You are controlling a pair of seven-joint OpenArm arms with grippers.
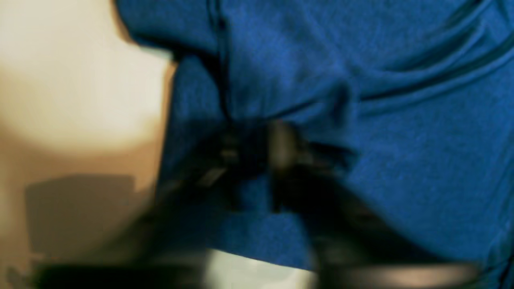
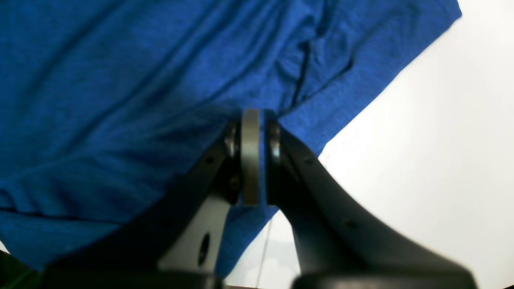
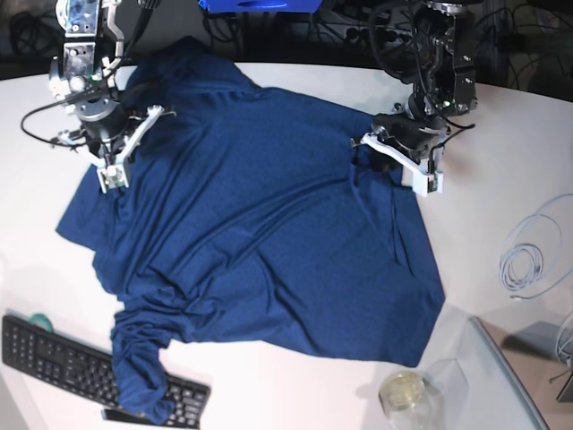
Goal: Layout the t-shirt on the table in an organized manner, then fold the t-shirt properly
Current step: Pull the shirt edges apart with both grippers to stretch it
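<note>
The t-shirt [image 3: 260, 233] lies spread over the middle of the table [image 3: 295, 385], wrinkled and askew, reaching from the far edge almost to the near one. Its hem runs along the near right side and stops short of the grey glass-edged stand [image 3: 506, 376] at the near right corner, where a clear jar [image 3: 405, 394] sits. One bunched sleeve trails over the black keyboard [image 3: 63, 354] at the near left corner, touching it. Bare white surface stays open along the left edge, along the near edge between keyboard and stand, and along the right edge, where a coil of pale cable [image 3: 533, 255] lies well apart from the cloth.

The right gripper [image 3: 112, 175] is at the far left, its jaws pressed together on a pinch of the shirt's edge. The left gripper [image 3: 394, 152] is at the far right, down on the cloth by the shoulder. Beyond the far edge, dark cables and a blue object fill the background.

The right wrist view shows what the base view cannot — the right gripper [image 2: 251, 120] clamped on a fold, with white table to one side. The left wrist view is blurred; the left gripper [image 1: 257, 148] appears closed on gathered cloth there.
</note>
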